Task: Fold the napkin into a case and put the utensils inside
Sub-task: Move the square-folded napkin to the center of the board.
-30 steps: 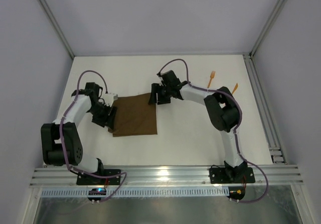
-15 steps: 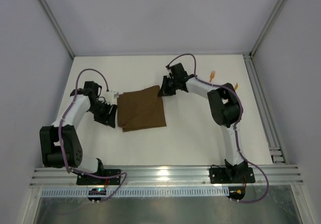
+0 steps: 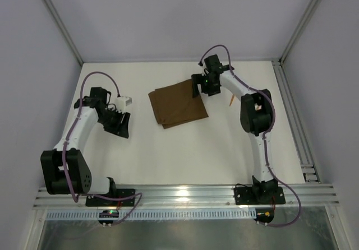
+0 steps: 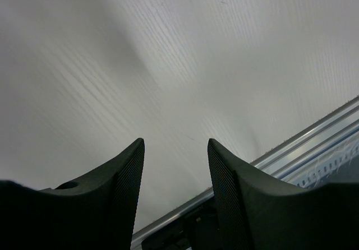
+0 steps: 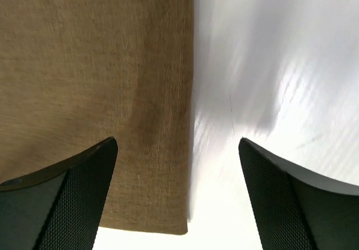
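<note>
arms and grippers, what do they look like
Both the left arm and right arm have white tubular links with bulky black joints, and a purple cable loops along each. The left gripper and right gripper are black and tapered, with fine cross-hatched inner pads.

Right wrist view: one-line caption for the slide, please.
Open right gripper above the edge of the brown napkin, holding nothing; white table alongside.

White table (image 3: 196, 149) w/ brown napkin (image 3: 178, 107), orange utensil (image 3: 231, 100)
</note>
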Controlling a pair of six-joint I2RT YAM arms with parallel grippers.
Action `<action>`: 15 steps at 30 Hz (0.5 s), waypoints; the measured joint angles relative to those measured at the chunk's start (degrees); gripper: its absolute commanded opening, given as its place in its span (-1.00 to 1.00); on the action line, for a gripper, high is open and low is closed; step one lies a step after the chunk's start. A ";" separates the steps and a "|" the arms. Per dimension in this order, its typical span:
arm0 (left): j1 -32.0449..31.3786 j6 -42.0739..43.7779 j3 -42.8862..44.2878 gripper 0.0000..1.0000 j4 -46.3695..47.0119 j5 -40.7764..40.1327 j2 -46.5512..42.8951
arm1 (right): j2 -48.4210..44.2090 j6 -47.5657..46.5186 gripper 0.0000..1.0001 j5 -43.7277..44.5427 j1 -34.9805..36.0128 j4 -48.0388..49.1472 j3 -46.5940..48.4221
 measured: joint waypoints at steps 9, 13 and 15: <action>0.00 -0.85 0.00 0.02 0.04 0.00 -0.96 | -26.29 -10.84 0.93 14.67 22.16 14.64 -24.44; 0.00 -1.27 0.04 0.02 0.02 -0.11 -0.96 | -20.57 -15.28 0.89 14.03 30.99 15.41 -17.77; 0.02 -1.25 0.04 0.02 0.02 -0.22 -0.96 | -15.06 -16.52 0.84 14.99 32.68 13.88 -13.99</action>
